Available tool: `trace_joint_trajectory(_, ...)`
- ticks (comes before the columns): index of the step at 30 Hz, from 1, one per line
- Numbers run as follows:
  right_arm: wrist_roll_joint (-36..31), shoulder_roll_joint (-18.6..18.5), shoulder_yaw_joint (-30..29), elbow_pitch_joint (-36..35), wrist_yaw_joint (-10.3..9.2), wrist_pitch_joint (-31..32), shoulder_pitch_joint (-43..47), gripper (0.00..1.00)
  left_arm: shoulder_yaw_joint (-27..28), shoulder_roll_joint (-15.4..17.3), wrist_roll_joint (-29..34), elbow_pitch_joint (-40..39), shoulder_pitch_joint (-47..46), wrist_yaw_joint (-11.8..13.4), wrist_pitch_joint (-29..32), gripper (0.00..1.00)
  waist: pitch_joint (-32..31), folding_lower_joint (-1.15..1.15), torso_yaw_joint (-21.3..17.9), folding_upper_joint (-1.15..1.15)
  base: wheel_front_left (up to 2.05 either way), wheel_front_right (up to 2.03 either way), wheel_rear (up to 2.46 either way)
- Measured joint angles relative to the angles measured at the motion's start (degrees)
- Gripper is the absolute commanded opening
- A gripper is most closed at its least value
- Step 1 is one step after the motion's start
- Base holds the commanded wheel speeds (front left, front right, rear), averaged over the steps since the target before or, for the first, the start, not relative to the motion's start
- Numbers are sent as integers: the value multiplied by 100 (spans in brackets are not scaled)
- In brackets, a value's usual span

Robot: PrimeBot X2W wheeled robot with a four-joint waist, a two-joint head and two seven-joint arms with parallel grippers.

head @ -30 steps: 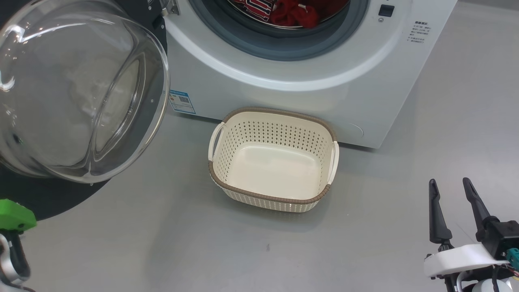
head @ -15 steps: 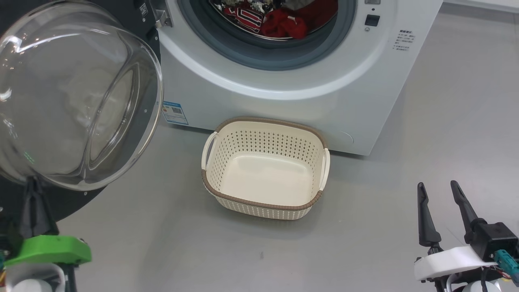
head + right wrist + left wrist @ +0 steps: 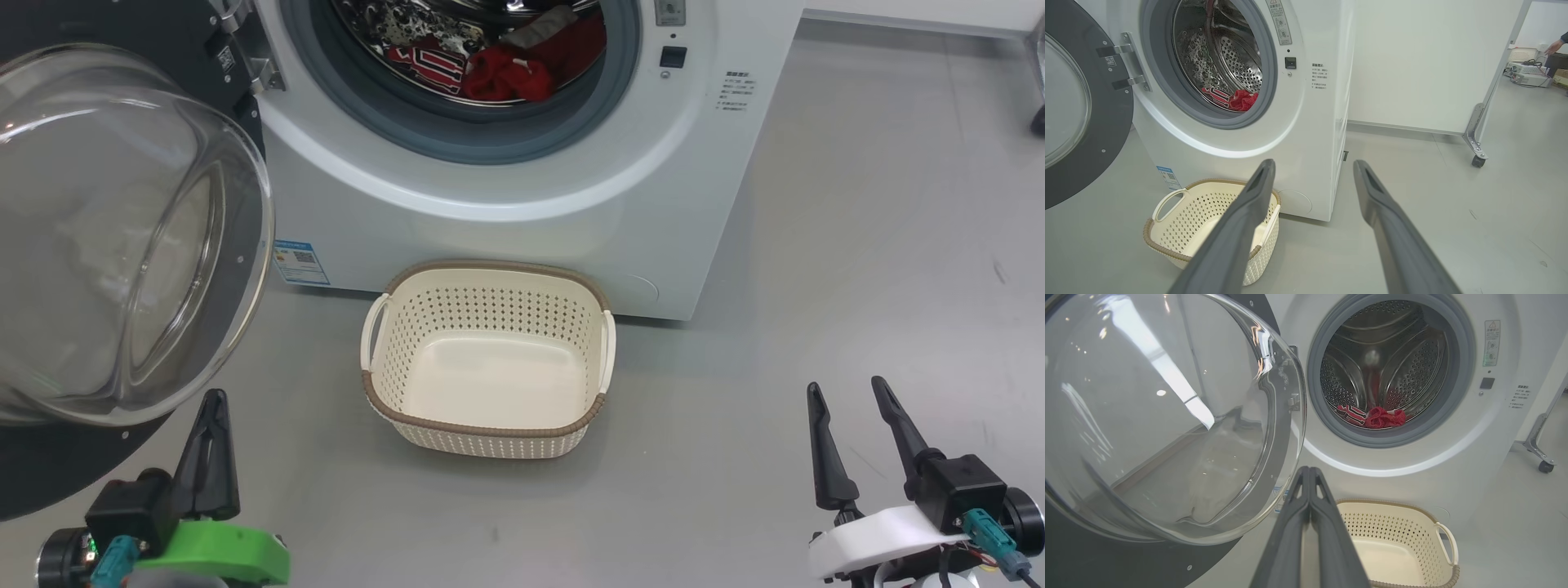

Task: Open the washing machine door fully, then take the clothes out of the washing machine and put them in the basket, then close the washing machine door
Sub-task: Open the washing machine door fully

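Since a second ago the head camera has swung, shifting the whole scene, and the left tool (image 3: 214,404) has come up into the lower left corner. Its fingers are clenched tight, tip against tip, just below the black rim of the washing machine door (image 3: 106,245), which hangs wide open ahead of it. The right tool (image 3: 847,385) stands released, fingers spread, over the grey floor (image 3: 857,245). Ahead of both tools and between them sits the basket (image 3: 490,269), just in front of the washing machine (image 3: 506,220). Farther ahead, the red clothes (image 3: 506,77) lie low in the steel drum.
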Motion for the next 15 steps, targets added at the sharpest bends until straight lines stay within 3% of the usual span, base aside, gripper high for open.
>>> trace_joint_trajectory(4, -29, 2, 30, 20, 49, 0, -1, 100, -132, 0, 92, -65, 87, 0, 64, 0, -35, 0, -178, 0, 0, 0, 0)
trace_joint_trajectory(7, -45, 1, 38, 26, 49, -1, -1, 100, -194, 0, 136, -124, 115, 0, 97, 18, -53, 0, -319, 0, 0, 0, 0)
trace_joint_trajectory(9, -51, 1, 41, 25, 49, 0, -2, 100, -216, -1, 140, -145, 121, 1, 133, 46, -63, 0, -411, 0, 0, 0, 0)
trace_joint_trajectory(11, -52, 1, 42, 25, 51, 0, -7, 100, -246, -3, 140, -162, 136, 7, 164, 88, -71, 0, -503, 0, 0, 0, 0)
trace_joint_trajectory(12, -52, 1, 42, 24, 51, 0, -11, 100, -257, -10, 140, -174, 147, 8, 165, 100, -74, 0, -547, 0, 0, 0, 0)
trace_joint_trajectory(15, -53, 1, 43, 24, 51, 0, -18, 100, -270, -20, 140, -186, 181, 53, 214, 100, -85, 0, -673, 0, 0, 0, 0)
